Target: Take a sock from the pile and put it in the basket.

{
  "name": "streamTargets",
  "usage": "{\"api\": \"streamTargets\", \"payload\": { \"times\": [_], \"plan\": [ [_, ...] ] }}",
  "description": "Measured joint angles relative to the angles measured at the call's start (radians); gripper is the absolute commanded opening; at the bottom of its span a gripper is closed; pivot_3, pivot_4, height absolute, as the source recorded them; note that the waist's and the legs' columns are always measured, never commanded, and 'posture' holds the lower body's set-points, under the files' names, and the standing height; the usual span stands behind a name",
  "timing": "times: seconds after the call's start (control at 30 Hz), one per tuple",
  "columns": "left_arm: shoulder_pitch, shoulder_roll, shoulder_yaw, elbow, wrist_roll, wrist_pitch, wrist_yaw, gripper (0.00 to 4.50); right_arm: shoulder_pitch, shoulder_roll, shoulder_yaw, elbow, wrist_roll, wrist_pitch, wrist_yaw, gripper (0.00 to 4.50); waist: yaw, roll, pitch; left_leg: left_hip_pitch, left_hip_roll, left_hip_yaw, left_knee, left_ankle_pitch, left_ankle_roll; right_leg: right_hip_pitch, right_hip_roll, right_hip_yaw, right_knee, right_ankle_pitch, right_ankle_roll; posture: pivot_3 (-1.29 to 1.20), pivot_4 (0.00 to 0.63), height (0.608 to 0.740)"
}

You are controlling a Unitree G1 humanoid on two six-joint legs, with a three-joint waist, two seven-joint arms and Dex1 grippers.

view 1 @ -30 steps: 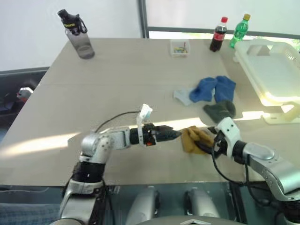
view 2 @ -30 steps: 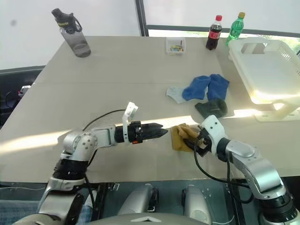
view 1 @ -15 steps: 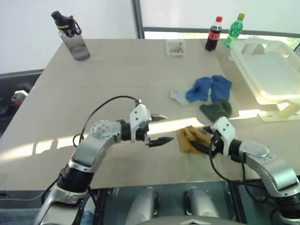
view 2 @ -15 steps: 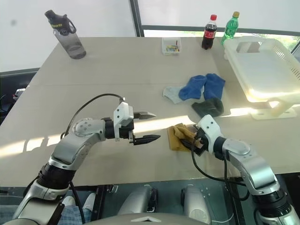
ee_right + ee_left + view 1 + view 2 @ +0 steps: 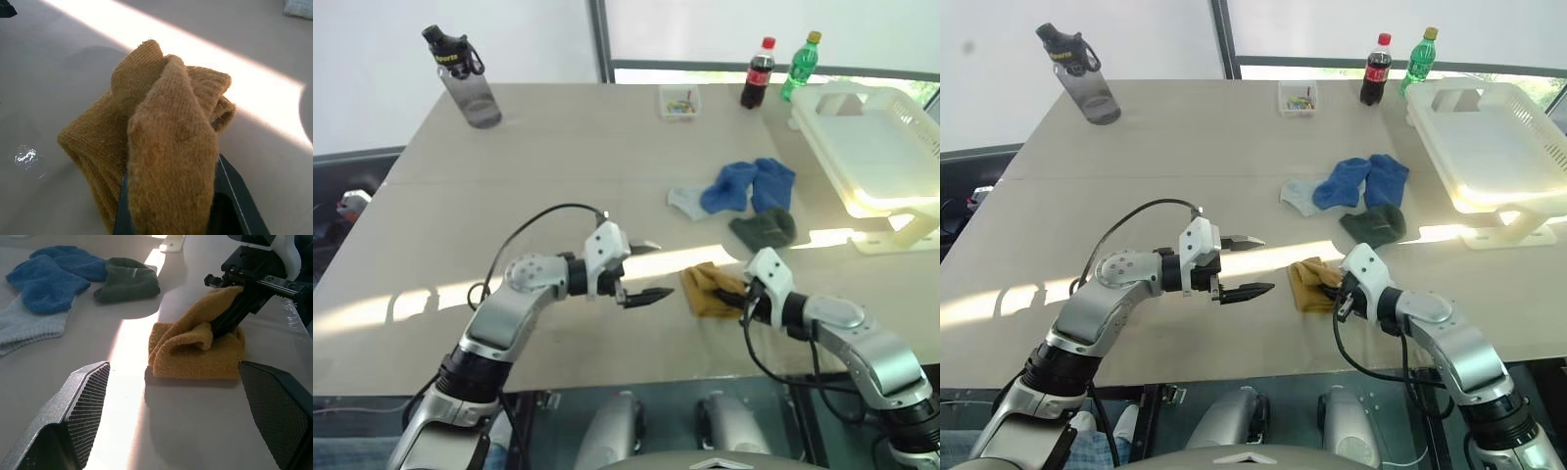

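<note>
A mustard yellow sock (image 5: 708,291) lies bunched near the table's front edge, apart from the pile. My right gripper (image 5: 741,299) is shut on its right side, and a fold of the sock (image 5: 166,147) sits pinched between the black fingers (image 5: 230,316). My left gripper (image 5: 661,268) hovers just left of the sock, open and empty, pointing at it. The pile (image 5: 749,186) lies further back: two blue socks, a pale grey one (image 5: 685,202) and a dark green one (image 5: 764,228). The cream basket (image 5: 881,147) stands at the far right of the table.
A grey water bottle (image 5: 460,76) stands at the back left. At the back edge are a small clear box (image 5: 678,101), a cola bottle (image 5: 755,73) and a green bottle (image 5: 800,66). The table's front edge runs just below both arms.
My right gripper has shut on the mustard sock. My left wrist has rolled, so its open fingers now stand one above the other. The head view has shifted slightly.
</note>
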Motion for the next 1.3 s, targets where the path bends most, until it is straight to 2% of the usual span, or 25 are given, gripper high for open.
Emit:
{"api": "streamTargets", "payload": {
  "times": [0.43, 0.6, 0.8, 1.07, 1.3],
  "plan": [
    [0.004, -0.007, 0.0, -0.001, 0.005, 0.0, 0.001, 4.5, -0.009, -0.01, -0.004, -0.011, 0.001, 0.028, 0.007, 0.03, 0.002, 0.0, 0.0, 0.0, 0.0, 0.0, 0.0, 0.0, 0.0, 0.0, 0.0, 0.0, 0.0, 0.0, 0.0, 0.0, 0.15, 0.74],
    [0.005, -0.01, 0.0, -0.001, 0.007, -0.006, 0.002, 4.5, -0.034, -0.018, -0.051, -0.024, 0.061, 0.103, 0.015, 0.03, 0.006, 0.0, 0.0, -0.002, 0.0, 0.0, 0.0, 0.0, 0.0, -0.001, -0.001, 0.0, 0.0, 0.0, 0.0, 0.0, 0.15, 0.74],
    [-0.001, -0.028, 0.035, -0.002, -0.006, -0.03, 0.012, 4.5, -0.098, -0.146, -0.191, 0.026, 0.15, 0.178, 0.094, 0.03, 0.021, 0.004, 0.004, -0.007, -0.001, 0.0, 0.0, 0.0, 0.0, -0.004, -0.001, -0.001, -0.002, 0.0, 0.0, 0.0, 0.15, 0.74],
    [-0.034, -0.08, 0.104, -0.046, -0.078, -0.014, 0.06, 4.5, -0.265, -0.32, -0.323, 0.27, 0.163, 0.135, 0.218, 0.03, 0.027, 0.006, 0.006, -0.009, -0.001, 0.0, 0.0, 0.002, -0.003, -0.004, 0.0, -0.002, -0.005, 0.0, 0.0, 0.0, 0.15, 0.74],
    [-0.059, -0.125, 0.117, -0.07, -0.093, -0.009, 0.111, 4.5, -0.583, -0.428, -0.375, 0.619, 0.14, 0.081, 0.272, 0.03, 0.025, 0.009, 0.009, -0.009, -0.001, 0.002, 0.0, 0.002, -0.004, -0.004, 0.001, -0.001, -0.005, 0.0, 0.0, 0.0, 0.15, 0.74]
  ]
}}
